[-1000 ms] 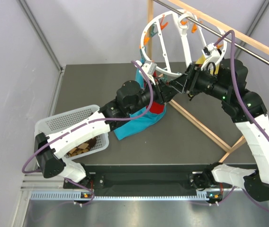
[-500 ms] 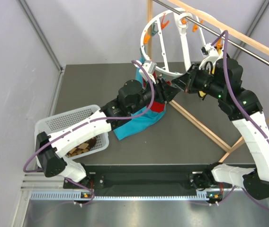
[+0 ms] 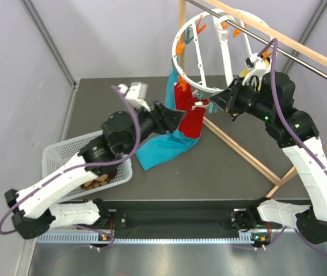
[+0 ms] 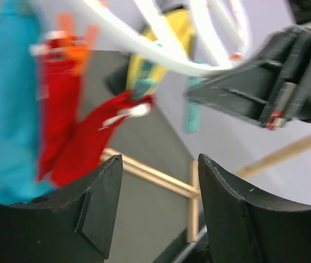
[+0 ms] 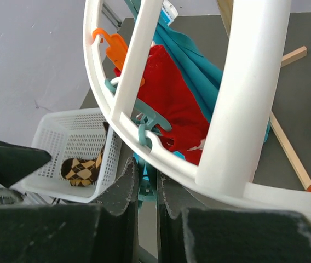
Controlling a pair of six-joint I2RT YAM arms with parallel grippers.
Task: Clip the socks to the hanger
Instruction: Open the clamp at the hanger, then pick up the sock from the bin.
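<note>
The white ring hanger [image 3: 193, 53] hangs from the rail at the back, with orange and teal clips on its rim. A red sock [image 3: 192, 118] hangs from its near rim, held at an orange clip [image 4: 74, 48]; it also shows in the right wrist view [image 5: 172, 98]. My left gripper [image 3: 174, 116] is open and empty, just left of the sock [image 4: 158, 186]. My right gripper [image 3: 220, 103] is shut on a teal clip [image 5: 147, 178] under the hanger rim [image 5: 144, 145]. A checkered sock [image 5: 83, 169] lies in the basket.
The white mesh basket [image 3: 65, 150] stands at the front left. A long teal cloth [image 3: 166, 148] hangs from the hanger down onto the table. A yellow cloth [image 4: 161, 52] hangs behind the ring. The wooden frame's base bars [image 3: 244, 154] cross the table on the right.
My left gripper has let go of the red sock and pulled back to the left. The sock now hangs from the hanger rim. My right gripper has stayed at the rim.
</note>
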